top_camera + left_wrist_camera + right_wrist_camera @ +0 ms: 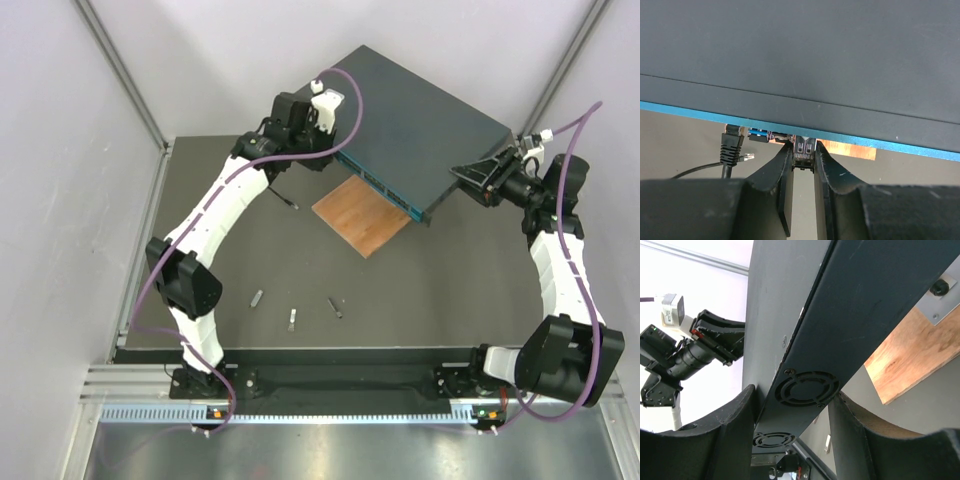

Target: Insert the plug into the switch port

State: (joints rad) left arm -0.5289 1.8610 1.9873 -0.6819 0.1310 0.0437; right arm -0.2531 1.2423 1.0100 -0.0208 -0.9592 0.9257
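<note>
The left claw [803,151] is nearly closed, pinching the plug [804,148] between its tips, right against the front face of the switch [805,55] just ahead. The right claw [796,396] is spread wide, clamping the switch's vented side wall between its fingers.

From high above I look down on the switch [420,120]. My left wrist view hugs its front edge, my right wrist view its vented side. All three share it.
</note>
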